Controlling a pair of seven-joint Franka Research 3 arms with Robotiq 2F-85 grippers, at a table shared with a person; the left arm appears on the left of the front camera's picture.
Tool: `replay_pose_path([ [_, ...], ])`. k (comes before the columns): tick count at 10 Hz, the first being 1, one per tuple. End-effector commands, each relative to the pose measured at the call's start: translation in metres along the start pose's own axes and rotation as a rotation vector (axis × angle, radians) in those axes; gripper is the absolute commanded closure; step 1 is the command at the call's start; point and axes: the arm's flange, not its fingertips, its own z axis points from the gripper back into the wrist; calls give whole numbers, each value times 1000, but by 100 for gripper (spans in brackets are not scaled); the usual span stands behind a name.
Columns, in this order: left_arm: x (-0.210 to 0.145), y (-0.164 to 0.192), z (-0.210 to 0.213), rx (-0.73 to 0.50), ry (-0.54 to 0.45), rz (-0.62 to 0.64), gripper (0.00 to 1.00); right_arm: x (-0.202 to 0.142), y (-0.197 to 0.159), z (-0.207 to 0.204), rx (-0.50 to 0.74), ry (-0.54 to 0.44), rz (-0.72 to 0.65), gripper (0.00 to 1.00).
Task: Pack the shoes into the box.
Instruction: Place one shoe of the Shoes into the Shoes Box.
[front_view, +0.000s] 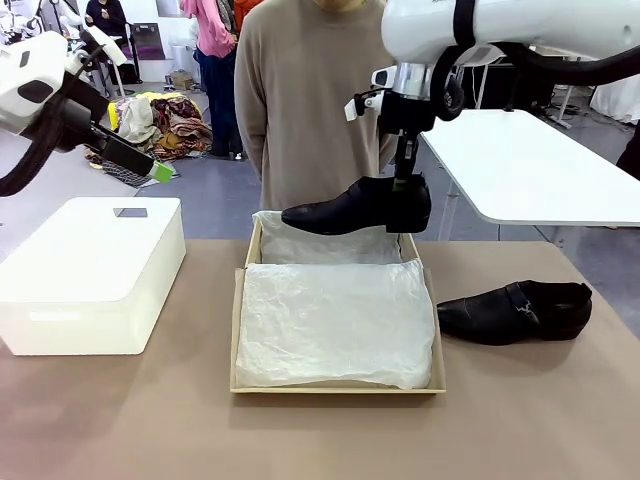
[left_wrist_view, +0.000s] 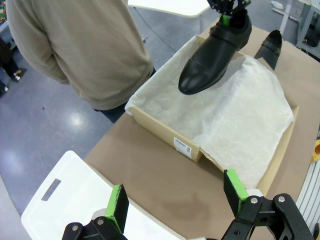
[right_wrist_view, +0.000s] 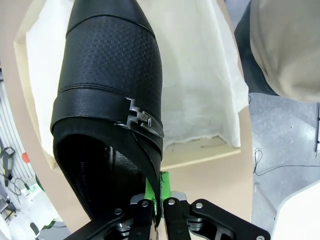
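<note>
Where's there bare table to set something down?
Widest: the brown tabletop strip in front of the tan cardboard shoebox, running right past the glossy black leather shoe. Narrow between shoebox and white plastic box. Crowded over the shoebox's far end, where the right gripper holds the other shoe.

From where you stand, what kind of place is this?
Most likely a robotics lab or test workshop. The right gripper holds a black shoe over a cardboard box, a person stands across the table, and heaps of clothes lie on the grey floor behind.
</note>
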Motion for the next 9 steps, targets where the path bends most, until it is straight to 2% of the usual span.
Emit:
replay_pose_path([
  [1, -2, 0, -1, -11, -11, -2, 0, 17, -5, -4, -8, -41, -38, 100],
  [5, -2, 0, -1, -11, -11, -2, 0, 29, -13, -36, -15, -77, -38, 100],
  [9, -2, 0, -1, -11, -11, -2, 0, 37, -23, -60, -25, -73, 13, 100],
])
